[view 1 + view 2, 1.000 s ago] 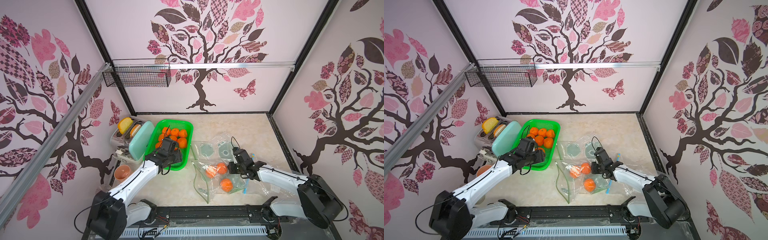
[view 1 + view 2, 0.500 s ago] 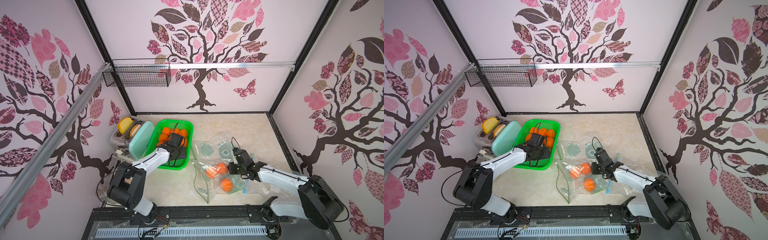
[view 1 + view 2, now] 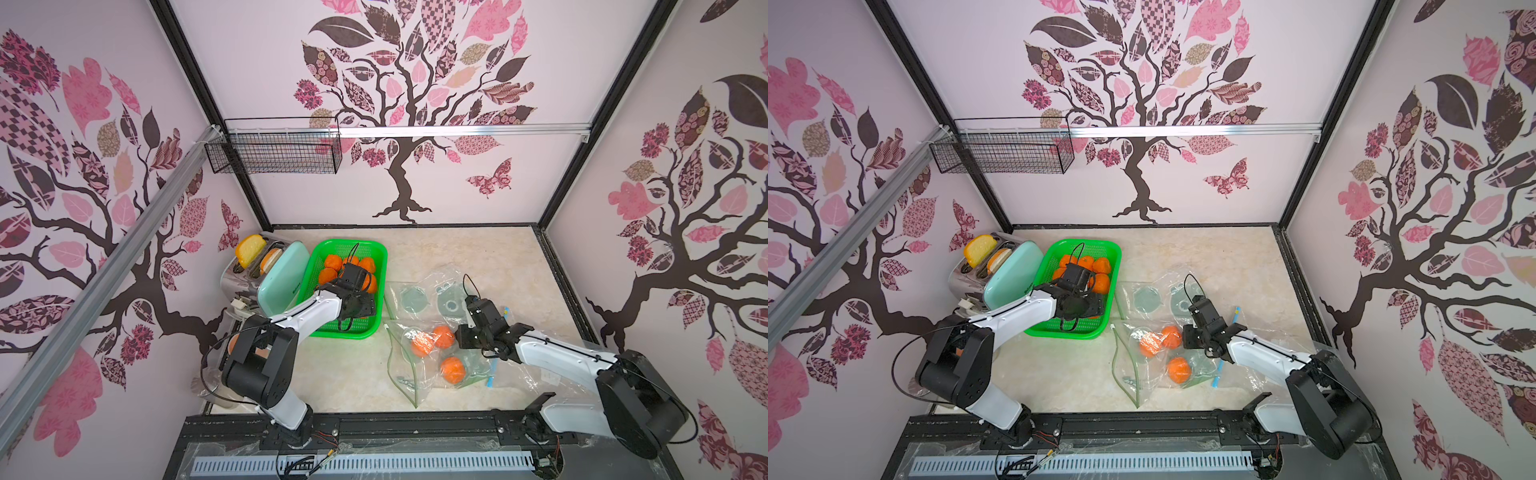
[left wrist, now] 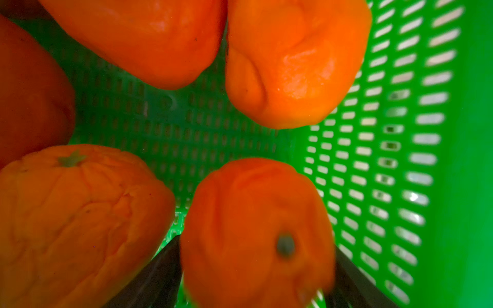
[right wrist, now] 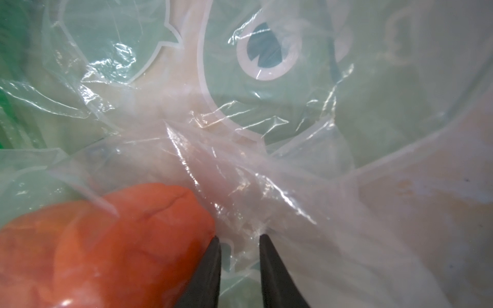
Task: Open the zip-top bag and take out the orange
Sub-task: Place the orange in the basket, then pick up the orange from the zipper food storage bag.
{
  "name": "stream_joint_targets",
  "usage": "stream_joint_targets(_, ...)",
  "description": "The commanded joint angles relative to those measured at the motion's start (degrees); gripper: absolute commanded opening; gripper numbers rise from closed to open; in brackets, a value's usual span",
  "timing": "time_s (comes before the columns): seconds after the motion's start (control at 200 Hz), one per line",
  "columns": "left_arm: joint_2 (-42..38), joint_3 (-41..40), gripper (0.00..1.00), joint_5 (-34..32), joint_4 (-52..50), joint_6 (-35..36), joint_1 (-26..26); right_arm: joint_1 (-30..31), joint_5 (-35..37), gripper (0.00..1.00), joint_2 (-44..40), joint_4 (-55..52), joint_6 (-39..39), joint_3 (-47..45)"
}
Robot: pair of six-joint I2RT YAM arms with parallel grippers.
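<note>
The clear zip-top bag (image 3: 400, 384) lies open-mouthed at the front middle of the table, with three oranges (image 3: 453, 370) inside. My right gripper (image 3: 460, 338) is part open at a fold of the bag's film (image 5: 240, 202), right beside one orange (image 5: 112, 240) in the bag. My left gripper (image 3: 360, 306) hangs inside the green basket (image 3: 383, 274). Its jaws stand open on either side of a motion-blurred orange (image 4: 256, 229) that is slipping out between them. Several more oranges (image 4: 80, 213) lie in the basket around it.
A teal toaster (image 3: 282, 274) holding bread slices stands left of the basket. A second flat bag with green prints (image 3: 415, 295) lies just behind the zip-top bag. A wire basket (image 3: 274, 151) hangs on the back wall. A small cup (image 3: 232, 345) sits behind the left arm.
My left gripper has moved a little farther in over the basket, its jaws have widened, and the orange is coming loose. The right gripper has stayed part open at the bag.
</note>
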Motion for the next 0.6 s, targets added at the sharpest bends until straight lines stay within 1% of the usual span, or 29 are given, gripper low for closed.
stream_joint_targets(0.0, -2.5, 2.2, 0.81, -1.1, -2.0, 0.7, 0.0, 0.4, 0.1, 0.29, -0.1, -0.6, -0.1, 0.3)
stream_joint_targets(0.115, -4.3, 2.5, 0.82, 0.0, -2.3, 0.6, 0.0, 0.4, -0.4, 0.29, 0.1, -0.6, -0.1, 0.5)
stream_joint_targets(0.18, -5.4, 3.4, 0.82, 0.3, -4.1, 0.8, 0.0, 0.4, -0.5, 0.29, 0.2, -0.9, -0.1, 0.6)
stream_joint_targets(0.275, -9.4, 3.1, 0.79, 1.4, -5.7, 0.5, -0.4, 0.4, -0.4, 0.29, -0.1, -0.6, -0.1, 0.3)
stream_joint_targets(0.335, -13.2, 2.2, 0.73, 2.7, -6.7, 0.2, -1.2, 0.4, -0.3, 0.29, -0.1, -0.5, -0.1, 0.4)
stream_joint_targets(0.395, -17.5, 0.7, 0.66, 4.7, -7.4, 0.0, -3.2, 0.4, -0.2, 0.29, 0.0, -0.6, -0.2, 0.5)
stream_joint_targets(0.44, -20.5, -0.8, 0.57, 5.8, -7.8, -0.3, -5.5, 0.4, 0.0, 0.29, 0.1, -0.6, -0.2, 0.7)
stream_joint_targets(0.53, -27.1, -5.0, 0.44, 13.9, -6.9, -2.5, -9.3, 0.4, 0.5, 0.29, 0.2, -1.2, -0.3, 1.1)
stream_joint_targets(0.595, -32.2, -10.1, 0.38, 18.1, -3.1, -4.7, -13.4, 0.4, 0.6, 0.29, -0.1, -1.1, -0.3, 1.1)
